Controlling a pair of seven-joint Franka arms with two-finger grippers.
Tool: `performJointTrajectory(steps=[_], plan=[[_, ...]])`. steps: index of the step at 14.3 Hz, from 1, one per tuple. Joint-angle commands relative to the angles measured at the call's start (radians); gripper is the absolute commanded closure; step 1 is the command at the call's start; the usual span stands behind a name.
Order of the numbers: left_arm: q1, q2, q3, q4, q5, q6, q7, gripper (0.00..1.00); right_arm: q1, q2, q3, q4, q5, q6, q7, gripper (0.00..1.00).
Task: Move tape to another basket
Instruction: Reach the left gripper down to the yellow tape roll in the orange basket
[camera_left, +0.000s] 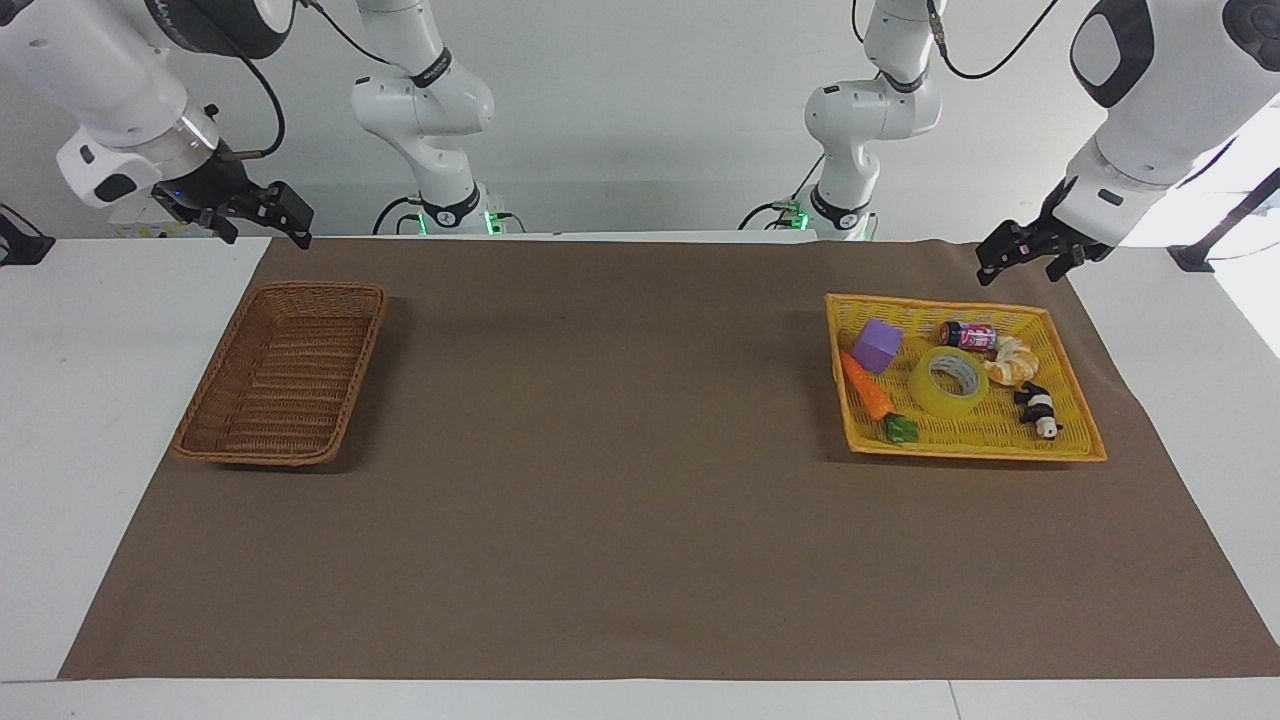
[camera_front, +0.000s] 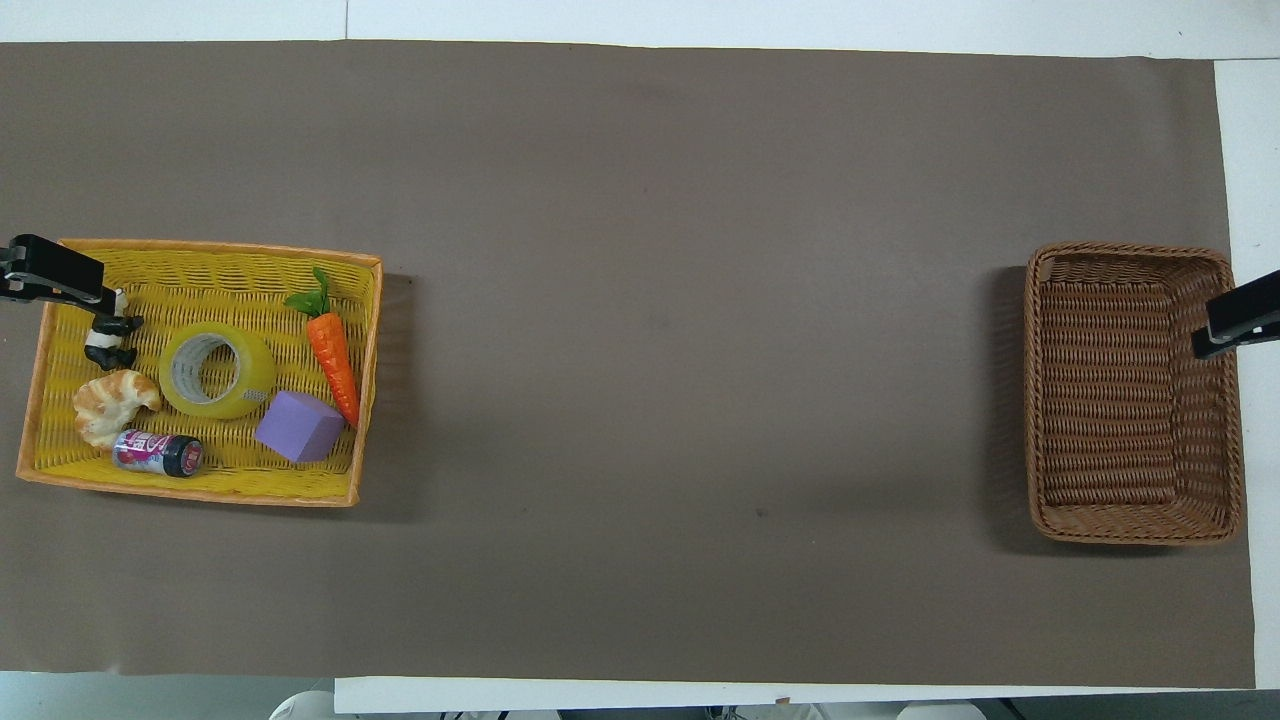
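Lying flat in the yellow mesh tray (camera_left: 1080, 415) among toys, the tape (camera_left: 950, 383) sits at the left arm's end of the tabletop (camera_left: 600, 500), the wicker basket (camera_left: 285, 372) well apart; the raised left end effector (camera_left: 1030, 252) and right end effector (camera_left: 262, 215) are released

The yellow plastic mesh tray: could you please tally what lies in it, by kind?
Translucent yellow tape roll: 1
Toy foods, orange carrot and tan croissant: 2
Purple foam cube: 1
Small pink-labelled can: 1
Black-and-white panda figure: 1
Total: 6
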Motion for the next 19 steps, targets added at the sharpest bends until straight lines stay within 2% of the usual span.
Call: performJointTrajectory(steps=[1,4,5,6,8,9,10,14,16,19], plan=[[0.011,-0.020,-0.003,-0.039,0.010,0.021,0.002,0.00,-0.004,-0.024,0.003,-0.027,-0.003,0.007,-0.018,0.00],[0.017,-0.020,0.000,-0.039,0.022,0.021,-0.008,0.00,-0.004,-0.024,0.003,-0.027,-0.003,0.007,-0.018,0.00],[0.032,-0.024,0.002,-0.047,0.083,0.026,-0.007,0.00,-0.004,-0.023,0.003,-0.027,-0.003,0.007,-0.018,0.01],[0.066,-0.049,0.005,-0.124,0.091,0.087,-0.007,0.00,-0.004,-0.024,0.003,-0.027,-0.003,0.007,-0.018,0.00],[0.139,-0.170,0.003,-0.461,0.087,0.472,-0.002,0.00,-0.004,-0.023,0.003,-0.027,-0.003,0.007,-0.018,0.00],[0.147,-0.184,0.003,-0.564,0.087,0.594,-0.002,0.00,-0.004,-0.023,0.003,-0.027,-0.003,0.007,-0.018,0.01],[0.152,-0.172,0.005,-0.600,0.087,0.638,-0.002,0.00,-0.004,-0.023,0.003,-0.027,-0.003,0.007,-0.020,0.01],[0.176,-0.086,0.003,-0.634,0.087,0.713,-0.007,0.00,-0.004,-0.023,0.003,-0.027,-0.003,0.007,-0.018,0.01],[0.160,-0.086,0.000,-0.701,0.087,0.816,-0.007,0.00,-0.004,-0.023,0.003,-0.027,-0.003,0.007,-0.018,0.01],[0.132,-0.051,0.002,-0.716,0.087,0.893,-0.008,0.00,-0.004,-0.023,0.003,-0.027,-0.003,0.007,-0.018,0.00]])
